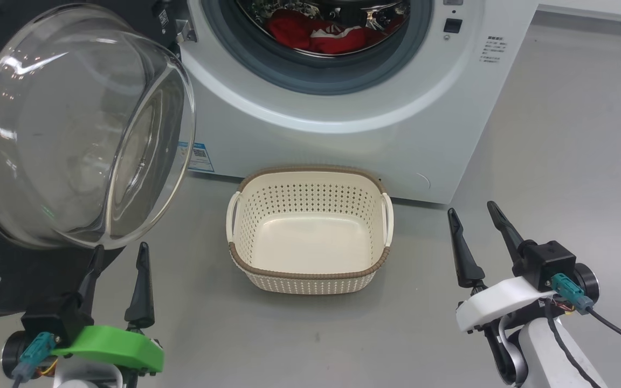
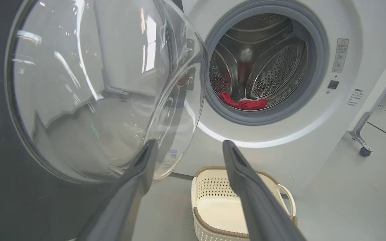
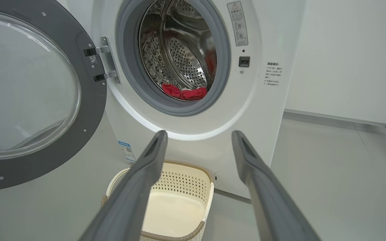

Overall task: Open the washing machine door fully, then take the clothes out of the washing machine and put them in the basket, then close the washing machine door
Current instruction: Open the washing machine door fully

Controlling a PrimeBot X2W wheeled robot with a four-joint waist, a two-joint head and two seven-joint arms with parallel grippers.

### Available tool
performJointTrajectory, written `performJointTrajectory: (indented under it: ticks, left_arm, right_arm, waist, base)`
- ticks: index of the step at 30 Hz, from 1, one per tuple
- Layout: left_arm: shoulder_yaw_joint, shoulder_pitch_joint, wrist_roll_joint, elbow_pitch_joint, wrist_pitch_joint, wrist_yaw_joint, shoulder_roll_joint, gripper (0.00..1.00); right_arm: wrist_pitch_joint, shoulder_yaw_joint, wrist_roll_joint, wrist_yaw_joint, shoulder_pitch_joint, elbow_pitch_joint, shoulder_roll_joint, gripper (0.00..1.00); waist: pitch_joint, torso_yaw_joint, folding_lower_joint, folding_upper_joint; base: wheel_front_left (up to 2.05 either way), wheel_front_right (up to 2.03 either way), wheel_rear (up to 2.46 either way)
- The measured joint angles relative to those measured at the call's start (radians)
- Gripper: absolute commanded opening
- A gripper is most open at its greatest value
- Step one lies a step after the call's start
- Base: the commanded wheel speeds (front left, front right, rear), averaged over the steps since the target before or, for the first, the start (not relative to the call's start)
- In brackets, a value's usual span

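The washing machine (image 1: 353, 140) stands ahead with its door (image 1: 81, 126) swung out to the left, the clear glass bowl bulging toward me. Red clothes (image 1: 316, 35) with white trim lie at the bottom of the steel drum (image 2: 263, 63). The cream basket (image 1: 310, 180) sits empty on the floor in front of the machine. My left gripper (image 1: 120, 254) is open just below the door's glass bowl, nothing between its fingers. My right gripper (image 1: 473, 211) is open to the right of the basket, holding nothing. The clothes (image 3: 184, 93) lie beyond the right fingers, the basket (image 3: 183, 174) to the left of those fingers.
Grey floor (image 1: 558, 161) spreads to the right of the machine. A metal frame leg with a caster (image 2: 364, 150) and a black cable stand at the far right. A white wall (image 3: 347, 57) rises behind.
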Motion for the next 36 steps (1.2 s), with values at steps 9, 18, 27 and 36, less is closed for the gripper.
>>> performJointTrajectory:
  ticks: [9, 18, 27, 36]
  left_arm:
    - [-0.039, 0.036, 0.009, -0.030, 0.028, -0.008, -0.001, 1.00]
    - [-0.043, 0.042, 0.018, -0.060, 0.046, -0.007, 0.001, 1.00]
    - [-0.052, 0.050, 0.028, -0.082, 0.063, -0.002, 0.001, 1.00]
    - [-0.063, 0.050, 0.039, -0.095, 0.084, 0.003, 0.001, 1.00]
  right_arm:
    - [0.000, 0.027, 0.009, -0.011, 0.017, -0.023, 0.002, 1.00]
    - [0.000, 0.052, 0.017, -0.027, 0.037, -0.037, 0.002, 1.00]
    - [0.000, 0.064, 0.018, -0.036, 0.045, -0.053, 0.002, 1.00]
    - [0.000, 0.064, 0.019, -0.046, 0.059, -0.066, 0.004, 1.00]
  waist:
    - [-0.018, -0.078, 0.0000, 0.0000]
    - [-0.027, -0.156, 0.0000, 0.0000]
    - [-0.028, -0.218, 0.0000, 0.0000]
    - [-0.026, -0.236, 0.0000, 0.0000]
  base:
    - [0.00, 0.00, 0.00]
    - [0.00, 0.00, 0.00]
    - [0.00, 0.00, 0.00]
    - [0.00, 0.00, 0.00]
